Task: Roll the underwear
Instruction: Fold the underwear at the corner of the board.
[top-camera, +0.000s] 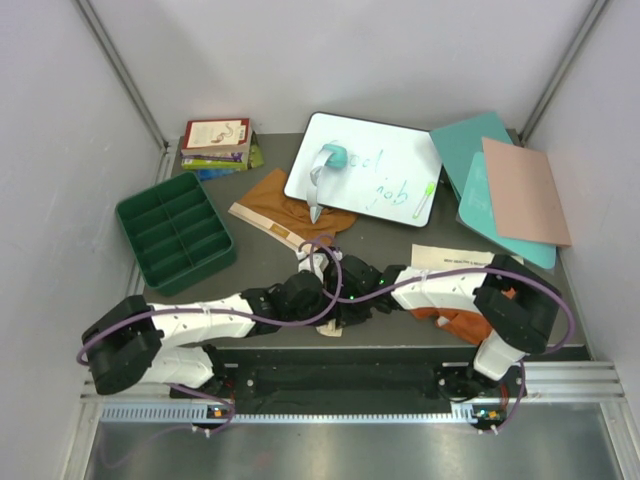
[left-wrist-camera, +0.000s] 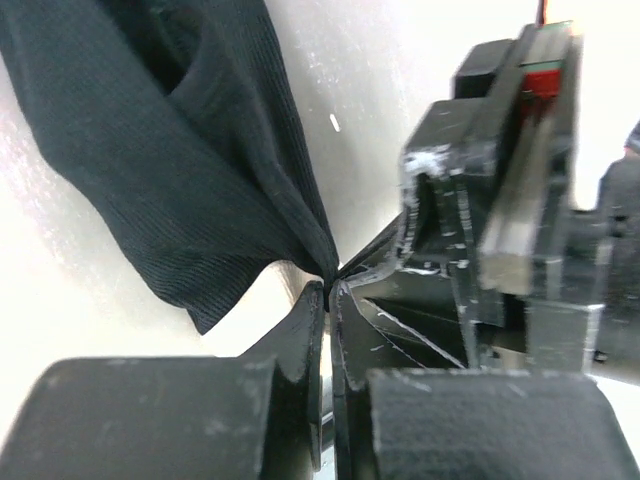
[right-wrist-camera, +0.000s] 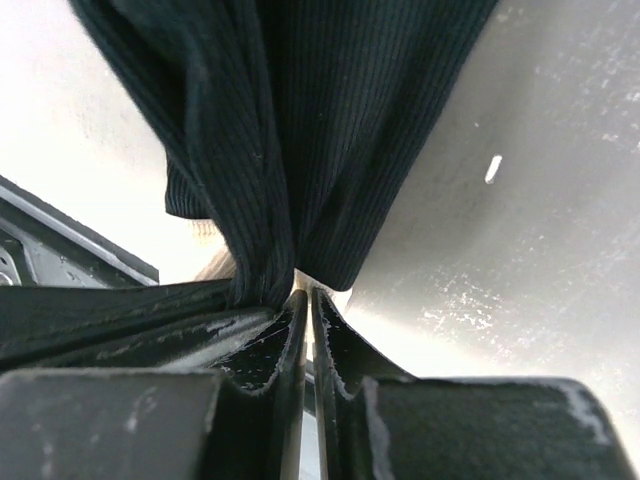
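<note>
The black underwear (left-wrist-camera: 190, 140) is pinched at its edge by the left fingers (left-wrist-camera: 298, 338) and right fingers (right-wrist-camera: 272, 342), both clamped shut close together, with the cloth stretching away ahead of them.

Top view's evenly lit from above and sharp, just soft shadows and a little glare on the whiteboard (top-camera: 365, 165). Wrist views are harsher: the bench (left-wrist-camera: 380, 90) blows out near white, the black briefs (right-wrist-camera: 300, 120) keep their ribbing crisp, and the left end effector (left-wrist-camera: 328, 300) goes blurry up close.
</note>
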